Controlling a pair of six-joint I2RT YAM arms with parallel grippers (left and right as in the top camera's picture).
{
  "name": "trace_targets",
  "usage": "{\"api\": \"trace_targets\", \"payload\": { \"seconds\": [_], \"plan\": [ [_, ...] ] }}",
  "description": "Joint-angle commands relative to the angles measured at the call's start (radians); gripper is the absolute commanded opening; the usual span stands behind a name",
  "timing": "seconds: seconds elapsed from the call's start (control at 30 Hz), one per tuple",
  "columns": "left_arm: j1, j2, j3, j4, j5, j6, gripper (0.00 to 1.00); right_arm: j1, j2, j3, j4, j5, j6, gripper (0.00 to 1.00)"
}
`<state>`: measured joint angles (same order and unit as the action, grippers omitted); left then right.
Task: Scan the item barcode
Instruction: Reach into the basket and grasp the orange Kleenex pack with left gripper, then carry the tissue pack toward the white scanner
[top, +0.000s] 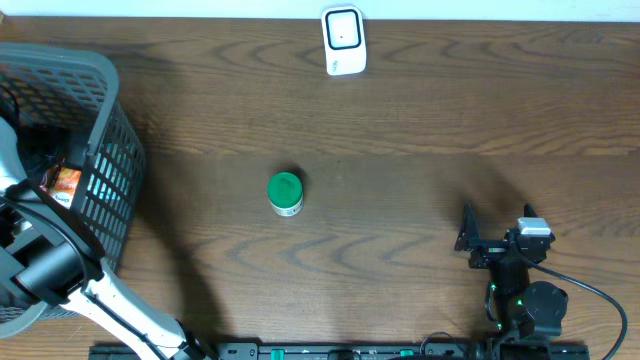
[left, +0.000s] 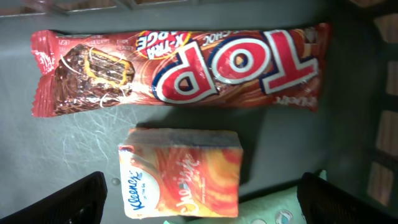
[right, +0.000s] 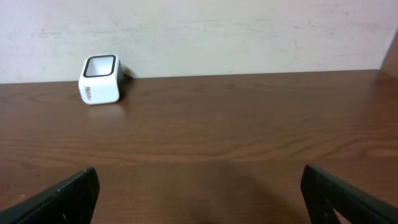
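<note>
Hardly begun, I judge: my left end effector (left: 208, 202) hangs wide and empty over the Top chocolate bar (left: 186, 65) and Kleenex pack (left: 180, 174) in the basket (top: 100, 110) at the desk's (top: 420, 120) left edge; my right end effector (right: 202, 196), also wide, faces the far-edge scanner (top: 343, 40).

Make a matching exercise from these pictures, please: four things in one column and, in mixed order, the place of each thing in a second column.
Things
1. scanner
2. green-lidded jar
3. chocolate bar
4. basket

Places
A. at the left side of the table
B. at the far edge of the table
C. in the middle of the table, alone
D. lying inside the basket, beside a tissue pack

Pairs: 1-B, 2-C, 3-D, 4-A
</note>
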<state>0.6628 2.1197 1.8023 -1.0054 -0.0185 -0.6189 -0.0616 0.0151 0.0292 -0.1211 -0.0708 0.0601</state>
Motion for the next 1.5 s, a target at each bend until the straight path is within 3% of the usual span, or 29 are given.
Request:
{"api": "trace_targets", "payload": {
  "seconds": [0.0,0.73,0.8,0.83,0.9,1.0,1.23,1.47],
  "plan": [
    [-0.015,0.005,-0.034,0.008,-0.049,-0.027,0.98,-0.009,-0.002,0.004,-0.01,0.002,0.003,0.99],
    [-0.036,0.018,-0.232,0.154,-0.106,-0.03,1.0,-0.009,-0.002,0.004,-0.01,0.002,0.003,0.99],
    [-0.035,0.016,-0.232,0.154,-0.106,-0.029,0.79,-0.009,-0.002,0.004,-0.01,0.002,0.003,0.99],
    [-0.03,0.011,-0.23,0.155,-0.106,-0.029,0.63,-0.009,-0.002,0.004,-0.01,0.002,0.003,0.99],
    [-0.019,0.0,-0.219,0.148,-0.106,-0.027,0.57,-0.009,-0.002,0.004,-0.01,0.002,0.003,0.99],
    [0.016,-0.064,-0.168,0.109,-0.106,0.041,0.57,-0.009,-0.002,0.004,-0.01,0.002,0.003,0.99],
    [0.059,-0.331,-0.128,0.08,-0.089,0.046,0.57,-0.009,-0.002,0.004,-0.01,0.002,0.003,0.99],
    [-0.011,-0.671,-0.127,0.049,0.276,0.043,0.57,-0.009,-0.002,0.004,-0.01,0.002,0.003,0.99]
  ]
}}
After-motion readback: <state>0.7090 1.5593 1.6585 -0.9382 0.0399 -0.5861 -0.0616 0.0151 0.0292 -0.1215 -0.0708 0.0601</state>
